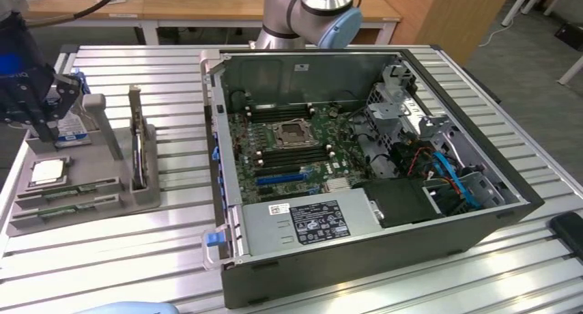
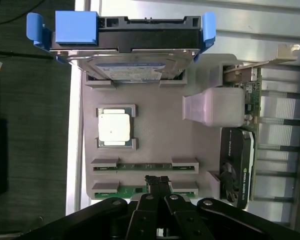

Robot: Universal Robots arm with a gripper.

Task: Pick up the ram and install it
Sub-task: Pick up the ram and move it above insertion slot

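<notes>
Workshop lab: slatted metal table (image 1: 109, 259), opened computer (image 1: 364, 259).

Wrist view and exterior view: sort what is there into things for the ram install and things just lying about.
For the job:
- gripper, shut and empty, above the tray
- ram stick and second ram stick, both in tray slots
- open computer case

Lying about:
- processor chip
- hard drive in its blue carrier
- graphics card

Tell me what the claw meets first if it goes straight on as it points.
Probably the ram in the grey tray's edge slot; the shut claw overlaps it. Depth is unclear, so it might meet the tray beside it instead.
</notes>
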